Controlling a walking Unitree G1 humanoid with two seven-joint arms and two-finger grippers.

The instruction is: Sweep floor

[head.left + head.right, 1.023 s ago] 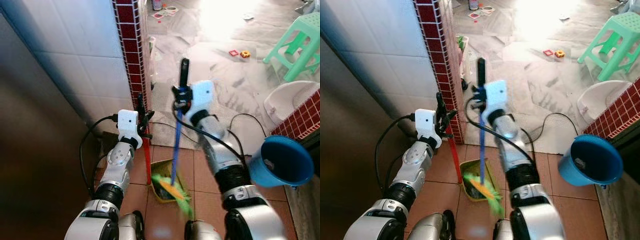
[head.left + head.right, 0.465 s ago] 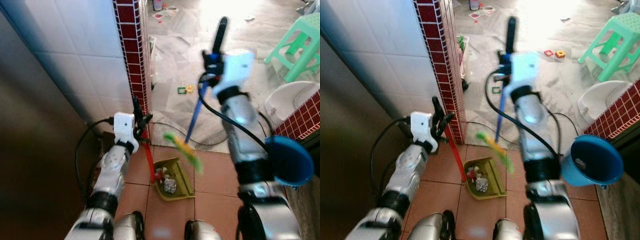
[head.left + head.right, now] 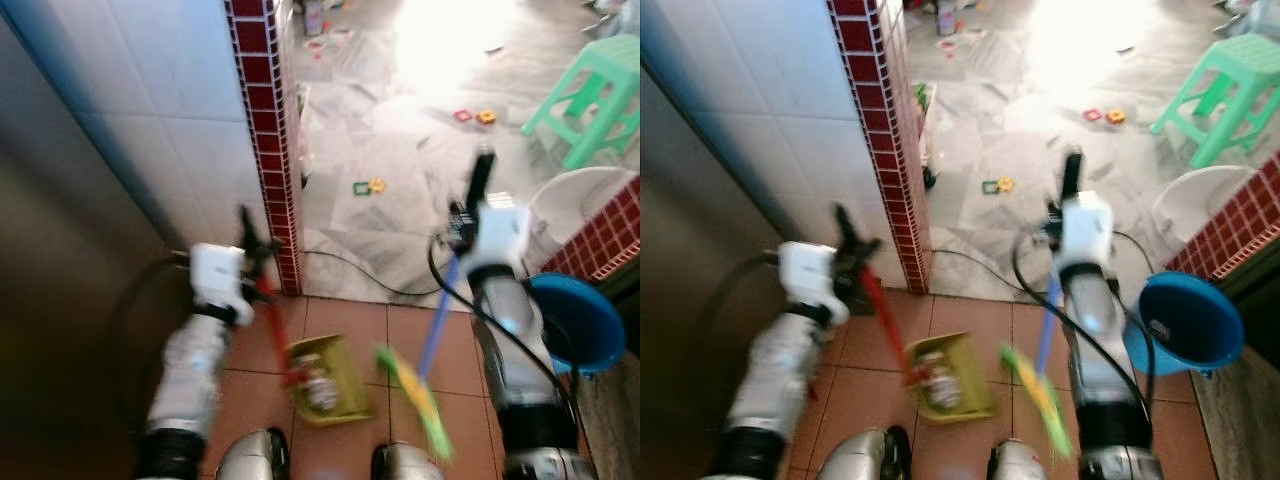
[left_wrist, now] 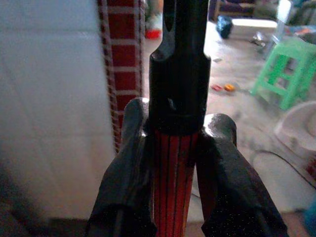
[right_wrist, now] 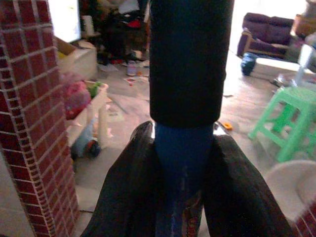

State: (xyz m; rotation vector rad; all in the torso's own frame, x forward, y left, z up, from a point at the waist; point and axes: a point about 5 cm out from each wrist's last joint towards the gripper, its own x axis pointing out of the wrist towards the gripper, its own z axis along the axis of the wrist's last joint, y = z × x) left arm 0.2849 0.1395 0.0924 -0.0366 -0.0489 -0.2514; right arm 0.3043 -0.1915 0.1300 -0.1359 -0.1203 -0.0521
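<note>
Left end effector point(image 4: 174, 148) is clamped on the red dustpan handle point(image 3: 273, 320) at lower left, dustpan point(image 3: 322, 377) sitting on the floor tiles point(image 3: 340, 320) bottom center, while the right end effector point(image 5: 183, 163) pinches the blue broom point(image 3: 435, 335) at lower right.

A red-brick pillar edge point(image 3: 268, 140) is running down beside a white tiled wall point(image 3: 160, 110). A green plastic stool point(image 3: 590, 95) is standing on the grey floor beyond, near a white basin point(image 3: 580, 195) that is lying just beside a low red-tiled ledge point(image 3: 610, 235). A blue bucket point(image 3: 580, 320) is sitting below that ledge. Small coloured toys point(image 3: 368, 186) are lying scattered on the grey floor, and a black cable point(image 3: 350, 275) is trailing across it.
</note>
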